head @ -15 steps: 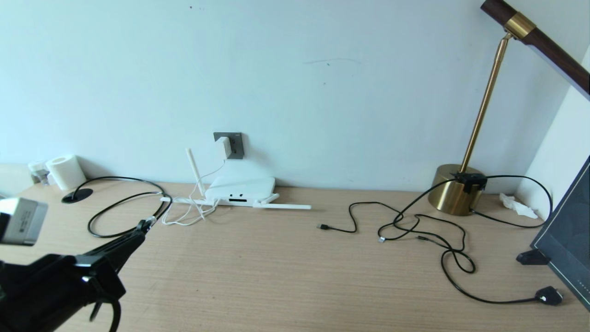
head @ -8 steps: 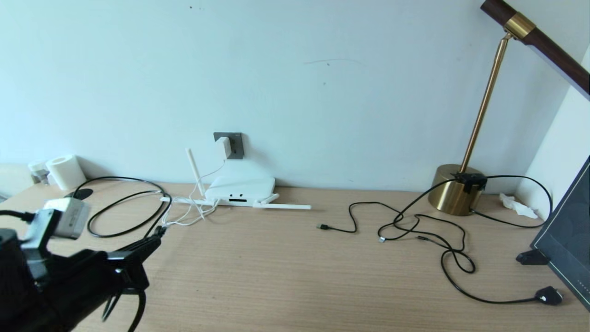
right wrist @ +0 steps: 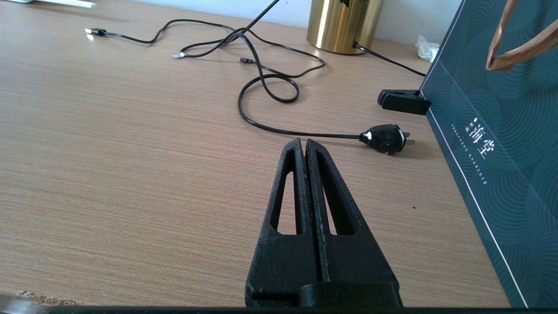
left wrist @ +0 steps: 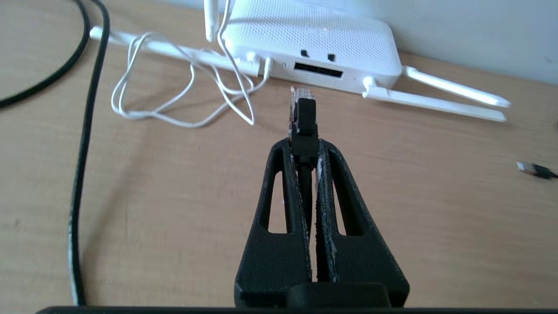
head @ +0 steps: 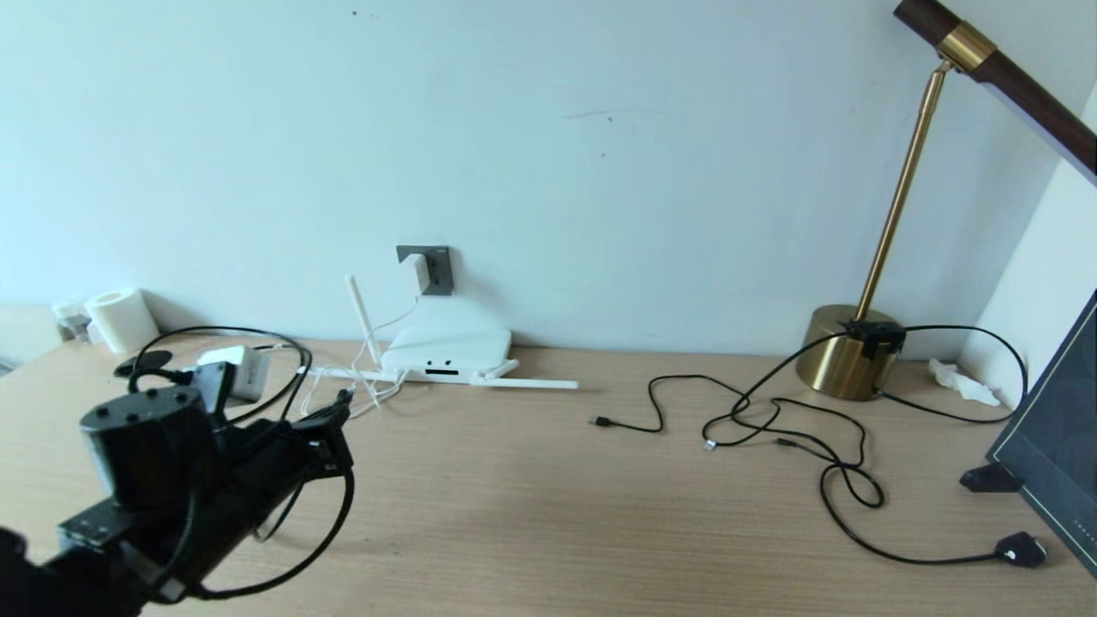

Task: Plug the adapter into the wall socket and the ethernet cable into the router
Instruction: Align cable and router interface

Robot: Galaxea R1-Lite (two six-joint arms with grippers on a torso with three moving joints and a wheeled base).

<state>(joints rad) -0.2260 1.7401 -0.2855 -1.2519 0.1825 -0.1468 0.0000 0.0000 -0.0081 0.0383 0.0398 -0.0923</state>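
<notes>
wooden desk (head: 531, 514) carries router (head: 446, 350), brass lamp (head: 844, 353), black cables (head: 823, 463).

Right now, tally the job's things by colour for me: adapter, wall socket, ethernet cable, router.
White: 2, the adapter and the router.
Black: 1, the ethernet cable, held by the left gripper.
Dark grey: 1, the wall socket.
Total: 4.

We see the left arm hiding part of the ethernet cable (head: 257, 338) near the counter's (head: 548, 514) left edge. The lamp (head: 908, 171) head is cut off top right. The wall socket (head: 437, 270) holes are too small to count.
</notes>
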